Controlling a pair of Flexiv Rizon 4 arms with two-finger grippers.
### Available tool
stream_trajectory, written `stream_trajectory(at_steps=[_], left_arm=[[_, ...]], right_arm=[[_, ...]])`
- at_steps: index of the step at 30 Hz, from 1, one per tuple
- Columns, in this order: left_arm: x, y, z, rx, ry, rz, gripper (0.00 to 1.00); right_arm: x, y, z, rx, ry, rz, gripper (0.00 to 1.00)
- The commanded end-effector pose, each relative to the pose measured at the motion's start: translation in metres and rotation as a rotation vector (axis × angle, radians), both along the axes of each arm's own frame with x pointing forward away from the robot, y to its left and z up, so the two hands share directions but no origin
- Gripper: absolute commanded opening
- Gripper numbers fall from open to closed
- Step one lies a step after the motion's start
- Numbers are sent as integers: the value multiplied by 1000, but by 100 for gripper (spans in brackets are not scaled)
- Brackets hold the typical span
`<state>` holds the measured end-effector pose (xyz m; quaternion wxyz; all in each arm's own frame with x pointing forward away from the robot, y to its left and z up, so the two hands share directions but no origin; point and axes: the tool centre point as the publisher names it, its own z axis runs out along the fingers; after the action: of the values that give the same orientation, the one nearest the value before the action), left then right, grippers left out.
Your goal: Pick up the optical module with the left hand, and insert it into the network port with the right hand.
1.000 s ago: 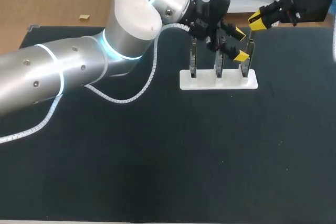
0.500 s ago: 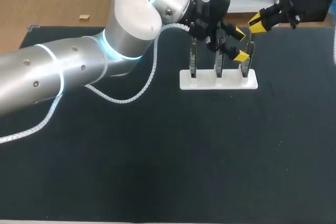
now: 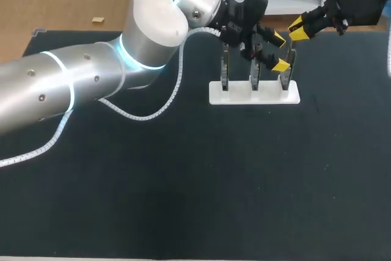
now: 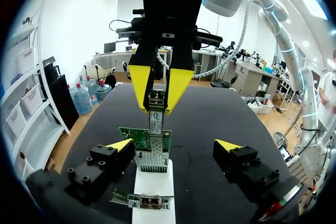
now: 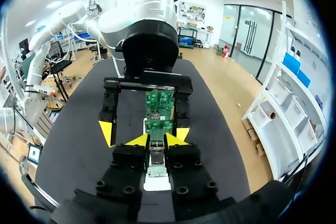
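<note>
The right gripper (image 5: 157, 141) is pinched closed on the optical module (image 4: 156, 120), one yellow finger on each of its sides. The module's nose sits at or just inside the network port (image 4: 153, 144) on the green card (image 4: 131, 136); how deep, I cannot tell. The left gripper (image 4: 173, 146) is spread wide and holds nothing, with a finger either side of that card and apart from it. The card stands at the right end of the white stand (image 3: 244, 97), near the tabletop's (image 3: 183, 181) far edge, toward its right corner. To seat the module well, I judge the push should run straight along the port's axis, square and gentle. Any tilt risks jamming it or rocking the card.
</note>
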<state>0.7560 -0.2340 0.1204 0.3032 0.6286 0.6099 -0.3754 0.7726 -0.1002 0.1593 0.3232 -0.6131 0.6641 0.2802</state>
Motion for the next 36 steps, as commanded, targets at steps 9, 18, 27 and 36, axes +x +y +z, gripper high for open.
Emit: stream_trajectory(at_steps=[9,18,27,36], left_arm=[[2,-1,0,4,3,-3,100],[2,-1,0,4,3,-3,100],[2,-1,0,4,3,-3,100],[2,-1,0,4,3,-3,100]], right_arm=[[1,-1,-6,-7,14,-2,0],[4,-3,-2,17,36,-4,100],[11,-14,24,156,80,2,100],[10,-13,24,142,73,33,0]])
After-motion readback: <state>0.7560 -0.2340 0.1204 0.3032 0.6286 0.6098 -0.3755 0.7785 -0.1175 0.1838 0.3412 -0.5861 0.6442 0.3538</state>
